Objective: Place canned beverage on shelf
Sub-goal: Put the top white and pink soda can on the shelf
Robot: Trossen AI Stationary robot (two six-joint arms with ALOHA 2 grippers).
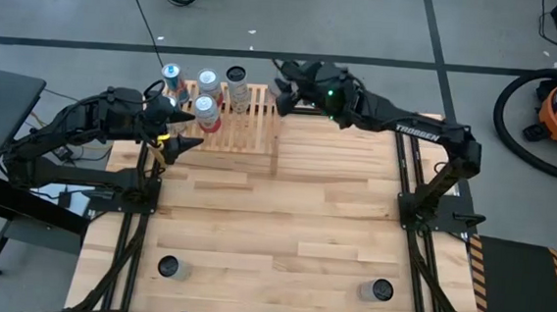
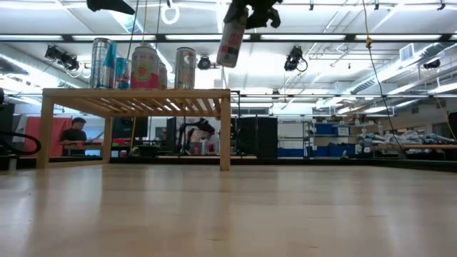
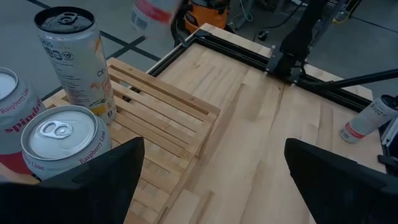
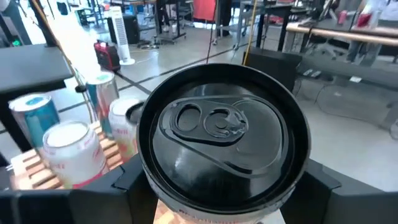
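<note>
Above the shelf's (image 2: 136,96) bare end, the right hand (image 1: 288,96) is gripping a black-topped can (image 2: 230,39), which is hanging tilted, clear of the slats. It should be levelling it before lowering, away from the standing cans (image 1: 207,97). Beside them, the left hand (image 1: 177,129) is waiting open.

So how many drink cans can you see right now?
8. Five cans stand on the shelf. The right gripper holds one can above it. Two stand near the table's front edge. Others may be hidden.
</note>
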